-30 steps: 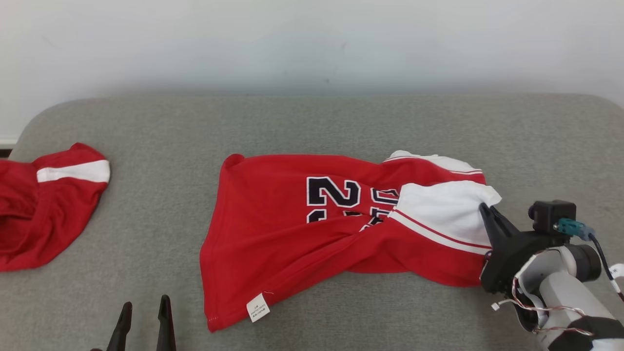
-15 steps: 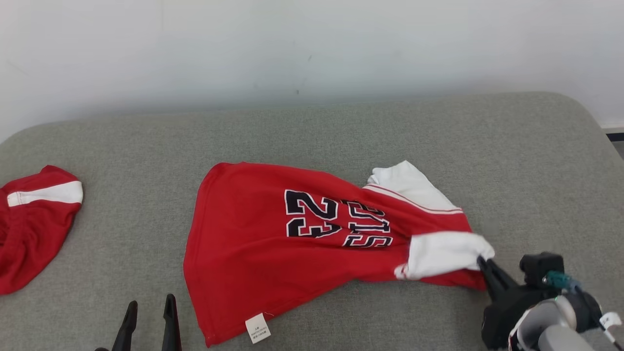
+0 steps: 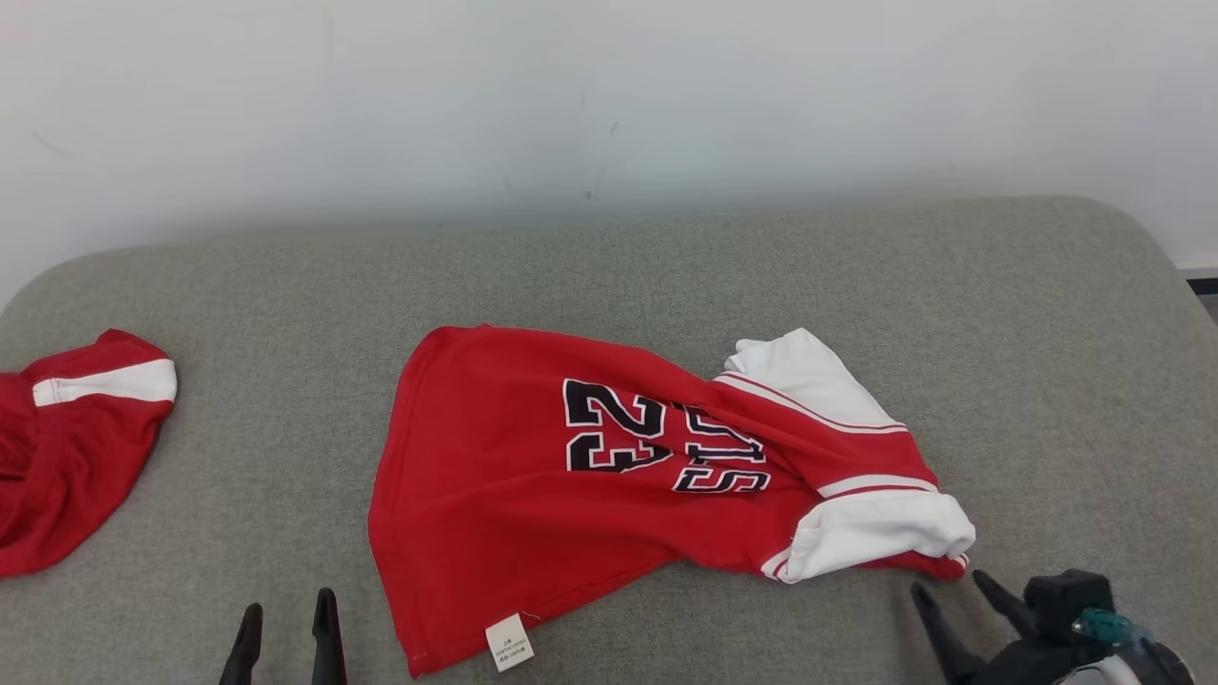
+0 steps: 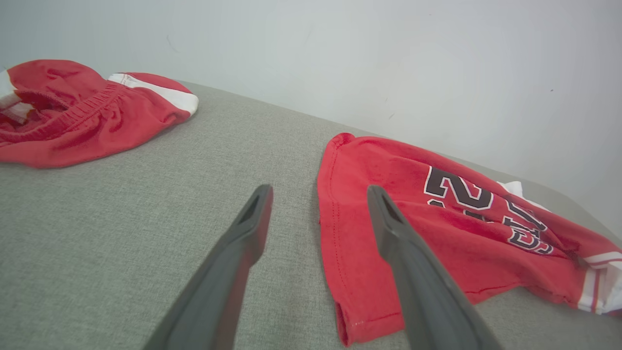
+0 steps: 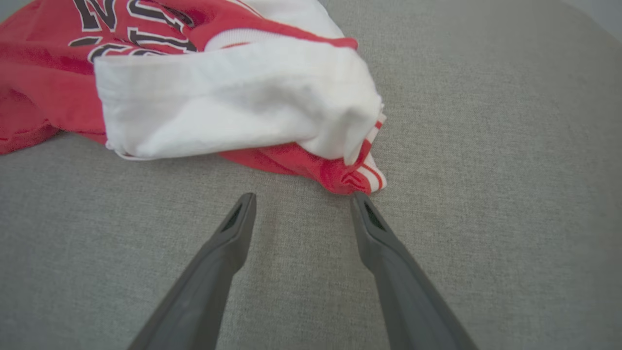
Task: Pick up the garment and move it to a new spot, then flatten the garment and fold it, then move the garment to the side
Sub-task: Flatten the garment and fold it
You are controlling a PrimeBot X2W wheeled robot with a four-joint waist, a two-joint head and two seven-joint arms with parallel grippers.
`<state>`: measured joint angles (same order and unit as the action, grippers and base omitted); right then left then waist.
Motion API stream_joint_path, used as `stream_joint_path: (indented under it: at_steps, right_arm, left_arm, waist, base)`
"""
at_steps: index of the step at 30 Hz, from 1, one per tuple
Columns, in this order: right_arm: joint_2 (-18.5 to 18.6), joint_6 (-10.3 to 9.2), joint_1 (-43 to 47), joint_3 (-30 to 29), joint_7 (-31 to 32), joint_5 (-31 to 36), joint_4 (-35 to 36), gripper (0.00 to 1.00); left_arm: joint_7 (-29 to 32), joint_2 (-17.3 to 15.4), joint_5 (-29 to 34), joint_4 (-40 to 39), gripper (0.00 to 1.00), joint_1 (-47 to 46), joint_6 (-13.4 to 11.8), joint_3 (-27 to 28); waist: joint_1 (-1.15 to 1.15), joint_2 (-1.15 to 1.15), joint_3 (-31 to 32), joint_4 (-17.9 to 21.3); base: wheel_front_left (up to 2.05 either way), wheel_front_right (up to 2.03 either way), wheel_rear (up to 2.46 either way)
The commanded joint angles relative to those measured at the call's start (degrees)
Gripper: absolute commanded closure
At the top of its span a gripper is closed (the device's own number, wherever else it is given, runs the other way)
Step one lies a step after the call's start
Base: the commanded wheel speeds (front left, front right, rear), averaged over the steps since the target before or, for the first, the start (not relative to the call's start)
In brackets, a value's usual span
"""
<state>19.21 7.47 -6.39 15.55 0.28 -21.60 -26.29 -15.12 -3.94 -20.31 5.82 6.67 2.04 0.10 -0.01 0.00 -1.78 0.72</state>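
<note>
The garment (image 3: 571, 495) is a red jersey with black numbers and white sleeves, lying crumpled in the middle of the grey padded surface (image 3: 666, 266). My right gripper (image 3: 949, 582) stands open just in front of the near white sleeve (image 3: 871, 533), with nothing between its fingers. In the right wrist view the garment's (image 5: 218, 97) red and white cuff lies right at the tips of the open right gripper (image 5: 302, 195). My left gripper (image 3: 287, 604) is open at the lower left, beside the hem. In the left wrist view the left gripper (image 4: 318, 190) points along the garment's (image 4: 388, 204) hem edge.
A second red garment with a white band (image 3: 76, 457) lies bunched at the far left, also in the left wrist view (image 4: 82, 112). A white wall (image 3: 609, 95) stands behind the surface. The surface's rounded right edge (image 3: 1175, 276) drops off at the far right.
My right gripper was shut on the white sleeve and drew it toward the front. It has now opened, let the sleeve go and backed off slightly. The head camera has also shifted.
</note>
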Motion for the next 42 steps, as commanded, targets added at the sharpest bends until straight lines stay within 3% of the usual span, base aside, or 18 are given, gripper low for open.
stream_joint_path:
  at_steps: [1,6,10,20,25,37,39,42]
  right_arm:
    - [0.34,0.05,0.57,-1.31,-0.04,-0.07,0.94,0.0]
    - [-1.64,0.05,1.37,-7.61,3.44,0.98,6.2,0.0]
    - [-2.8,0.04,-0.71,-10.56,11.49,1.31,9.76,0.0]
    - [-3.85,0.04,-6.3,-10.79,28.41,1.67,9.05,0.0]
    - [-4.54,0.05,-6.51,-9.43,30.67,1.05,8.16,0.0]
    - [-4.74,0.05,-3.51,-5.4,27.28,0.81,11.37,0.0]
    - [-4.64,0.05,-2.62,-5.41,26.72,1.4,12.21,0.08]
    - [-4.94,0.05,-1.52,-5.59,25.79,1.6,13.49,0.1]
  left_arm:
    - [-0.03,0.12,-0.22,-0.25,0.0,0.78,-0.03,0.17]
    - [-0.03,0.24,-0.34,-0.57,0.0,1.33,-0.26,0.27]
    - [-0.03,0.31,-0.36,-0.85,0.0,1.63,-0.4,0.25]
    - [-0.03,0.4,-0.38,-0.69,0.0,1.06,-0.39,-0.81]
    - [-0.03,0.39,-0.6,-0.36,0.0,0.44,-0.48,-0.95]
    - [-0.03,0.08,-0.88,0.63,0.0,-0.2,-0.67,-0.87]
    - [-0.03,0.06,-0.88,0.76,0.0,-0.07,-0.62,-0.97]
    - [-0.03,0.02,-0.92,0.83,0.0,0.23,-0.63,-0.95]
  waist:
    - [0.01,0.0,0.17,-0.04]
    - [0.01,0.0,0.57,0.17]
    - [0.01,0.0,0.5,0.36]
    - [0.01,0.0,-0.05,0.04]
    - [0.01,0.0,-0.44,-0.31]
    - [0.01,0.0,-0.45,-0.56]
    - [0.01,0.0,-0.23,-0.52]
    - [0.01,0.0,0.14,-0.29]
  base:
    - [0.0,0.0,0.0]
    - [0.0,0.0,0.0]
    - [0.0,0.0,0.0]
    - [0.0,0.0,0.0]
    - [0.0,0.0,0.0]
    - [0.0,0.0,0.0]
    - [0.0,0.0,0.0]
    - [0.0,0.0,0.0]
